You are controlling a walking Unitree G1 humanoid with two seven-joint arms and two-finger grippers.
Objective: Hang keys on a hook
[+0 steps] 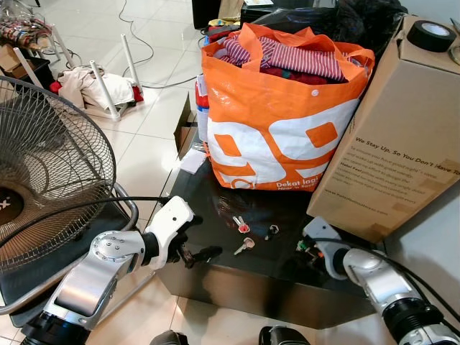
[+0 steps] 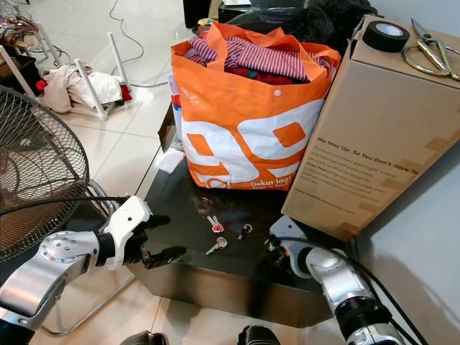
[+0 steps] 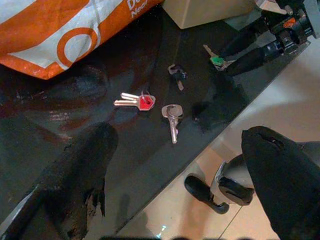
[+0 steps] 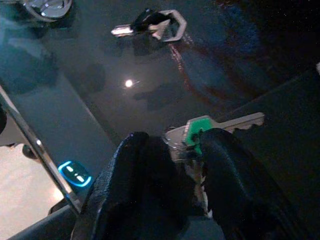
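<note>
Several keys lie on a glossy black table [image 1: 215, 280]: a red-tagged pair [image 1: 242, 227], a plain silver key [image 1: 244, 246] and a small black-headed key [image 1: 272, 231]. My right gripper [image 4: 187, 150] hovers low over the table's right side, shut on a green-tagged key [image 4: 200, 131] whose blade sticks out past the fingertips. My left gripper [image 1: 201, 253] hovers at the table's front left edge, open and holding nothing, with the silver key [image 3: 172, 117] a short way ahead of it. The left wrist view also catches the right gripper [image 3: 240, 52] with the green-tagged key [image 3: 216, 61].
A full orange shopping bag [image 1: 277, 136] stands at the back of the table. A tall cardboard box [image 1: 395, 129] leans on the right, with a tape roll [image 1: 431, 34] and scissors [image 2: 430, 54] on top. A floor fan [image 1: 43, 165] stands close on the left.
</note>
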